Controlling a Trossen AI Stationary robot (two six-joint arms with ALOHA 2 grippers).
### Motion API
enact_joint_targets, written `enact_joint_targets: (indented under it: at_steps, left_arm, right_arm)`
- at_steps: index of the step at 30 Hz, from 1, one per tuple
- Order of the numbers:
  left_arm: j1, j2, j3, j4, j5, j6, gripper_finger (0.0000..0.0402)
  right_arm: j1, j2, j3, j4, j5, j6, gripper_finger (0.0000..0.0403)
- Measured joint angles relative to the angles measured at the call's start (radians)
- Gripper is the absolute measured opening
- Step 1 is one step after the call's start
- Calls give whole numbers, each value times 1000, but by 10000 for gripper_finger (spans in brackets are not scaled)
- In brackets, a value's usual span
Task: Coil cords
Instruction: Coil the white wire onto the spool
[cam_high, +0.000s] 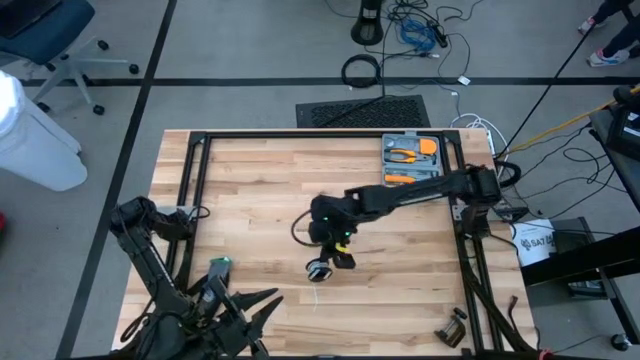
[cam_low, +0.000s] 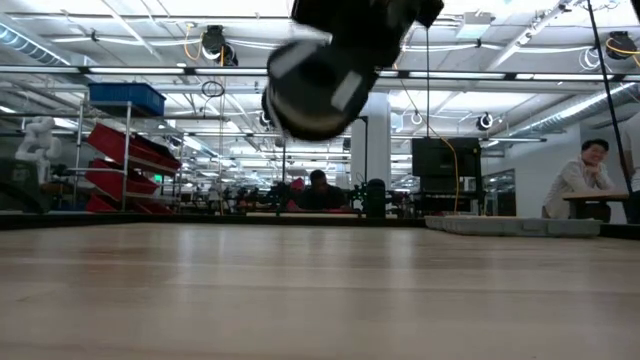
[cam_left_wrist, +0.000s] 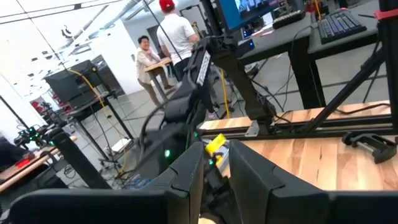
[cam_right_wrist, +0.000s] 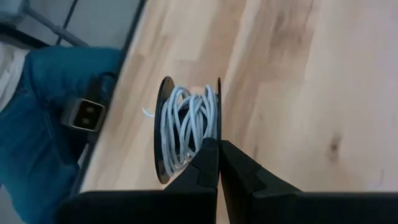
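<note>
The cord (cam_right_wrist: 186, 127) is white and wound between two thin dark discs into a small round bundle (cam_high: 320, 269). In the low view the bundle (cam_low: 315, 90) shows blurred, well above the wooden table (cam_low: 320, 290). My right gripper (cam_right_wrist: 217, 149) reaches from the table's right side to its middle (cam_high: 336, 257) and is shut at the bundle. My left gripper (cam_high: 262, 305) waits near the table's front left corner. Its fingers (cam_left_wrist: 186, 180) stand a little apart with nothing seen between them, and it points level toward the right arm. My right gripper pinches the rim of one dark disc (cam_right_wrist: 219, 118) of the bundle between its two fingertips, beside the white windings. The fingers slant down from the table's right side. The bundle stands on edge beyond the fingertips, lifted clear of the table.
A grey tray with orange tools (cam_high: 410, 155) sits at the far right of the table. A small dark clamp (cam_high: 452, 328) lies near the front right corner. Black frame rails (cam_high: 195, 200) run along the table's edges. People sit beyond the table (cam_low: 590, 175).
</note>
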Motion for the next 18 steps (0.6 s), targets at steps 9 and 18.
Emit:
enact_joint_targets:
  at_steps: [9,18]
  left_arm:
    - [-15,0,0,-1,-9,-19,83]
    - [-15,0,0,-2,-9,-19,83]
  right_arm:
    - [-59,108,0,-5,-118,-64,0]
    - [-78,153,0,-2,-199,-106,0]
